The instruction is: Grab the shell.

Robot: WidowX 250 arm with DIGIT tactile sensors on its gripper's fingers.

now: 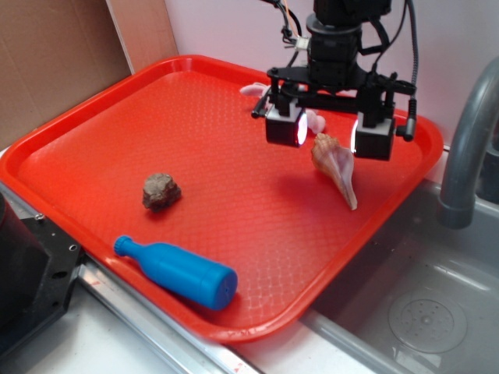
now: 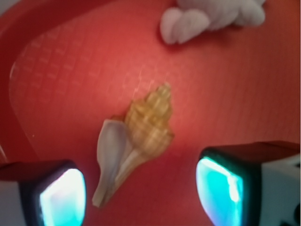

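One blue bottle (image 1: pixel 178 273) at tray's (image 1: pixel 93 140) near edge | one brown rock (image 1: pixel 161 191) mid-left | one shell (image 1: pixel 334 167) right, lying flat | gripper (image 1: pixel 329 132) spread wide above shell, touching nothing | one white toy (image 2: pixel 211 16) beyond

bright, even light in the exterior view, with soft shadows. the wrist view is blurred, and the pads (image 2: pixel 62 197) glow cyan.
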